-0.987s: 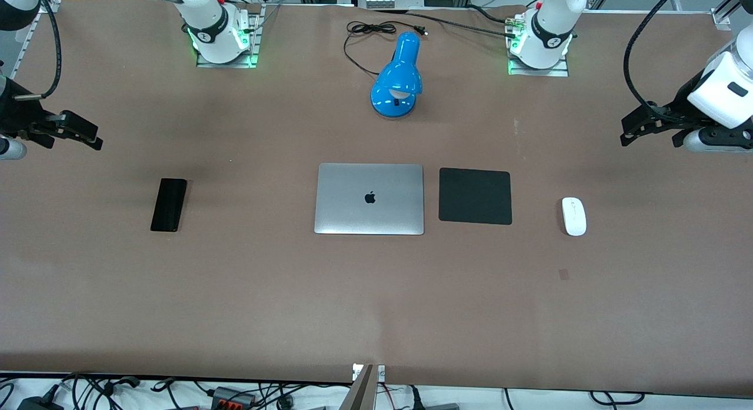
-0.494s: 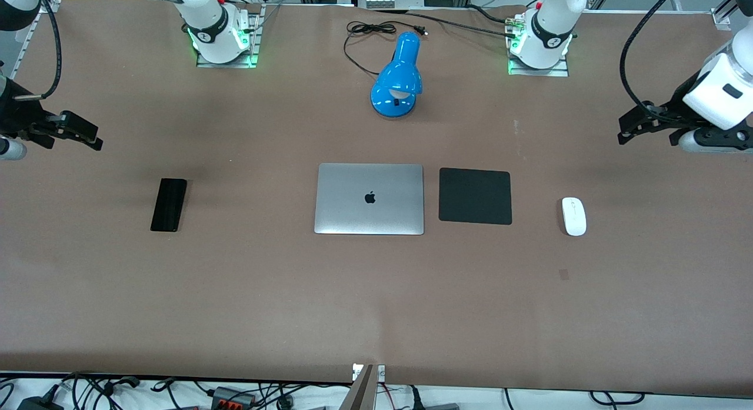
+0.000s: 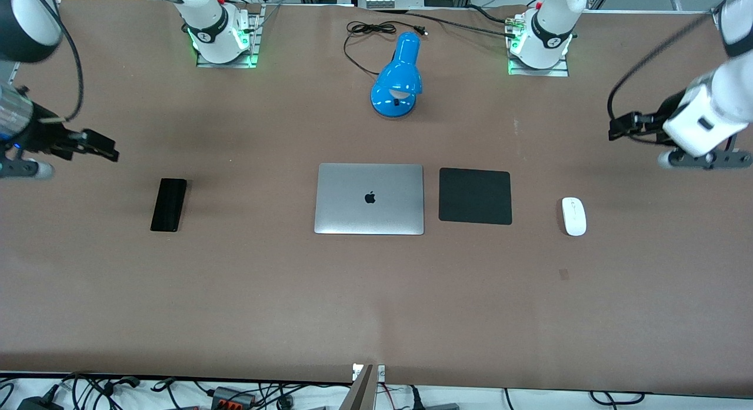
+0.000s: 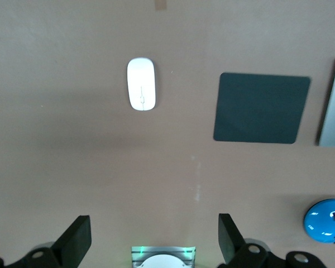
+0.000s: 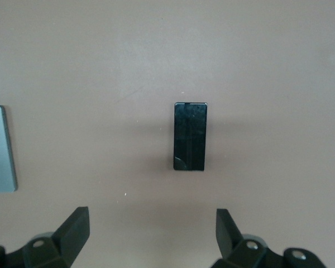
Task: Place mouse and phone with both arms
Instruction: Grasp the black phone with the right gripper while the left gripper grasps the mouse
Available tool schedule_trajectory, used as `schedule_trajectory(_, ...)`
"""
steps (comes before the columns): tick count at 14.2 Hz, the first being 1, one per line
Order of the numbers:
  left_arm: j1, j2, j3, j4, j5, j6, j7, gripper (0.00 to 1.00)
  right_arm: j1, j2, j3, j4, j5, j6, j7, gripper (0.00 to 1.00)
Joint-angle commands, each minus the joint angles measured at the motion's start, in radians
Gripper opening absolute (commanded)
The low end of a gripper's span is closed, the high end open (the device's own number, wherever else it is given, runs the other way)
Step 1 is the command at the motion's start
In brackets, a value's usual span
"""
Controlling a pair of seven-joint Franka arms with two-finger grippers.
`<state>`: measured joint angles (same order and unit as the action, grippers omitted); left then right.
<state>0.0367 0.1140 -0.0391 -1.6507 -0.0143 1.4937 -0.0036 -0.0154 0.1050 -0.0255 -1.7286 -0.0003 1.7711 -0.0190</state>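
Note:
The white mouse (image 3: 573, 216) lies on the brown table near the left arm's end, beside the black mouse pad (image 3: 475, 196). It also shows in the left wrist view (image 4: 141, 92). The black phone (image 3: 169, 205) lies flat toward the right arm's end and shows in the right wrist view (image 5: 190, 136). My left gripper (image 3: 616, 129) is open and empty in the air over bare table, apart from the mouse; its fingers (image 4: 78, 241) stand wide. My right gripper (image 3: 105, 150) is open and empty over bare table, apart from the phone; its fingers (image 5: 75, 229) stand wide.
A closed silver laptop (image 3: 369, 199) lies mid-table between the phone and the mouse pad. A blue desk lamp (image 3: 399, 77) with a black cord (image 3: 367, 30) stands farther from the front camera than the laptop. The arm bases (image 3: 538, 42) stand along the table's edge.
Both arms have swung inward over the table. The right gripper has moved toward the phone and the left gripper a little toward the mouse. Both stay open.

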Motion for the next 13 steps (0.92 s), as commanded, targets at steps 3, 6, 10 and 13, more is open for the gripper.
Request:
schedule_trajectory(3,0.02,0.199,-0.001,-0.036,0.001,0.227,0.048,1.0,-0.005,0.085,-0.007,-0.098,-0.038,0.164,0.021,1.0)
schedule_trajectory(6,0.023,0.234,0.001,-0.165,0.008,0.469,0.056,1.0,-0.038,0.154,-0.01,-0.167,-0.038,0.264,0.021,1.0)
schedule_trajectory(10,0.037,0.245,-0.001,-0.442,0.031,0.924,0.059,1.0,-0.057,0.264,-0.01,-0.175,-0.035,0.336,0.022,1.0)
schedule_trajectory(13,0.04,0.285,-0.001,-0.526,0.033,1.143,0.085,1.0,-0.067,0.317,-0.01,-0.177,-0.035,0.383,0.039,1.0)
